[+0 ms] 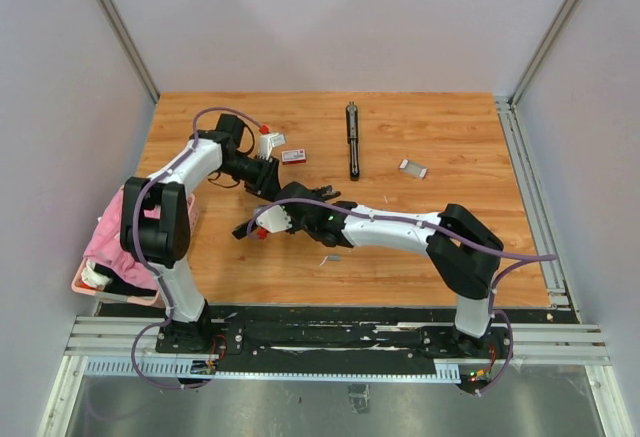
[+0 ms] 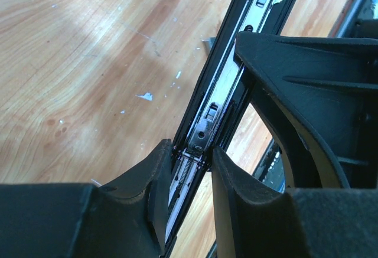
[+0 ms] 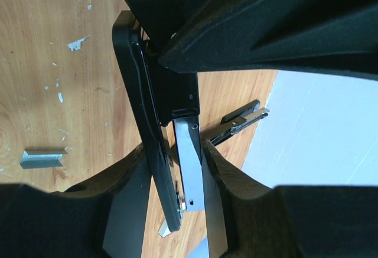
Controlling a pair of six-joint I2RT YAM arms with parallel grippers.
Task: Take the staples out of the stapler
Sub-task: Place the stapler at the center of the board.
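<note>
I count two long black staplers: one stapler [image 1: 352,142] right of the small red-and-white box [image 1: 293,156], the other stapler [image 2: 227,75] below it, pinched by my left claw [image 2: 192,152]; my right claw [image 3: 174,157] straddles it, grip I cannot tell. One silvery strip of staples [image 1: 413,168] [image 1: 330,257] lies further right; far left, a pink basket [image 1: 82,282] holds pink cloth [image 1: 115,232]

I see the black stapler [image 2: 207,116] lifted off the wood, opened, silver rail exposed. One short grey strip of staples [image 3: 42,157] lies flat nearby.
</note>
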